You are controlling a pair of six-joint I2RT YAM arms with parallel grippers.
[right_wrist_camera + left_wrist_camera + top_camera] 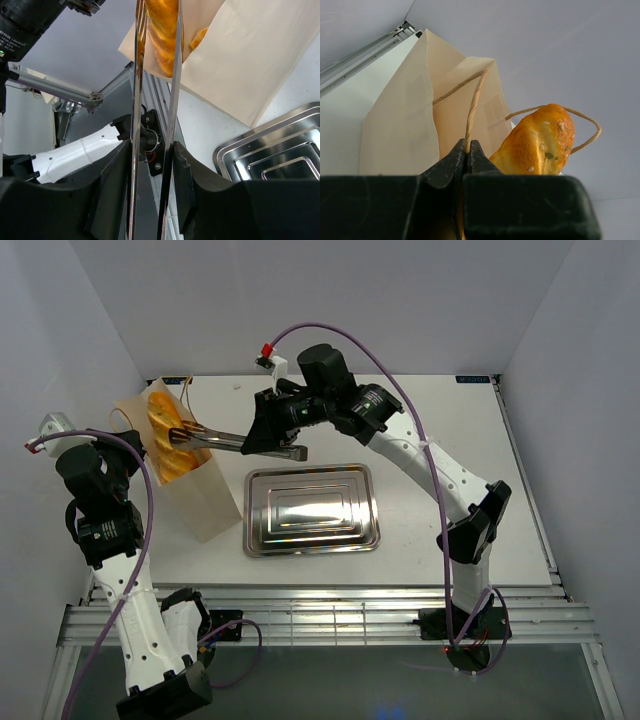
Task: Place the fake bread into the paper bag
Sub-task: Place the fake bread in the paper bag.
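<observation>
My left gripper (466, 152): I am pinching the near cord handle (472, 105) just above the mouth of the paper bag (205, 495), my jaws pressed together on the cord.
My right gripper (150, 150): I am squeezing the metal tongs (172, 75), my jaws clamped on their two blades, and I am pointing their tips into the paper bag's open mouth.
The fake bread (165, 435): a golden baguette (162, 35) is sitting between the tong blades right at the paper bag's mouth. A seeded orange loaf (537, 142) is poking out of the bag's top.
The paper bag: it is gaping open, with orange bread showing inside.
The steel tray (310, 510): it is lying just beside the paper bag, on my right arm's side.
</observation>
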